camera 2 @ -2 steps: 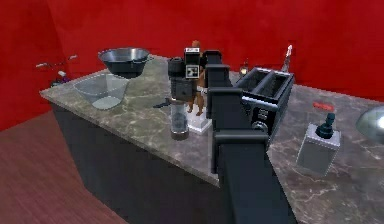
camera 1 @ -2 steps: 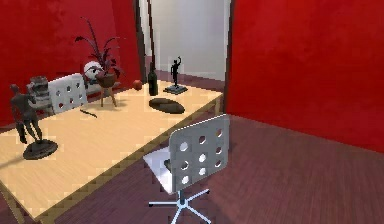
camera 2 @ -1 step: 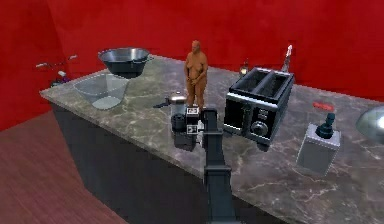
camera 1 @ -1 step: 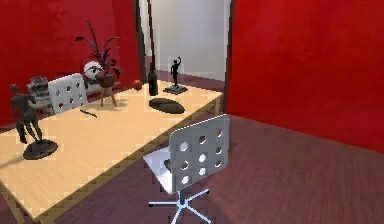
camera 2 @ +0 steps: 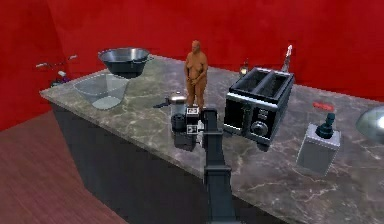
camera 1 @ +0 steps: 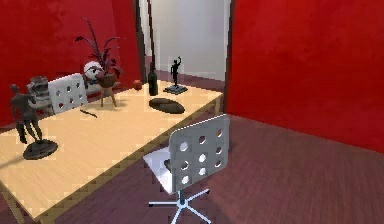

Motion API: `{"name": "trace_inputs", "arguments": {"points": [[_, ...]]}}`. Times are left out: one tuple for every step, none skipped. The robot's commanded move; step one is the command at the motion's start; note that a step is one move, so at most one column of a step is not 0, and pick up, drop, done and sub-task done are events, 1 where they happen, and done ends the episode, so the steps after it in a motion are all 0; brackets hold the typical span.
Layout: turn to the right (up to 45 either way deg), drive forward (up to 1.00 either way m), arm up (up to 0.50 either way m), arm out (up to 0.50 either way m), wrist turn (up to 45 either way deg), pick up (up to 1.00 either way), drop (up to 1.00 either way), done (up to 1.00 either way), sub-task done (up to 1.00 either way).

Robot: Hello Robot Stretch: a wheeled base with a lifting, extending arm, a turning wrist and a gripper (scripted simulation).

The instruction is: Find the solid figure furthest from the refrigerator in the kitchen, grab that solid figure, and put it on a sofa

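A brown solid figure of a standing person rests upright on the marble counter, between a steel bowl and a toaster. My arm rises from the arm side view's bottom edge. The gripper sits at its far end, just below the figure's base in the picture. Small counter items lie at and behind it, so I cannot tell whether it holds anything. In the forward view, a dark figure stands on a wooden table at the left. A thin dark statue stands at the table's far end.
On the counter are a steel bowl, a glass bowl, a black toaster and a soap dispenser. The table carries a dark bottle and a potted plant. Two white chairs flank it. The walls are red.
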Motion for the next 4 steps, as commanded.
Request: {"name": "trace_inputs", "arguments": {"points": [[0.0,0.00,0.10,0.00,0.0,0.00,0.00,0.00,0.00],[0.0,0.00,0.06,0.00,0.0,0.00,0.00,0.00,0.00],[0.0,0.00,0.00,0.00,-45.0,0.00,0.00,0.00,0.00],[0.0,0.00,0.00,0.00,-45.0,0.00,0.00,0.00,0.00]]}}
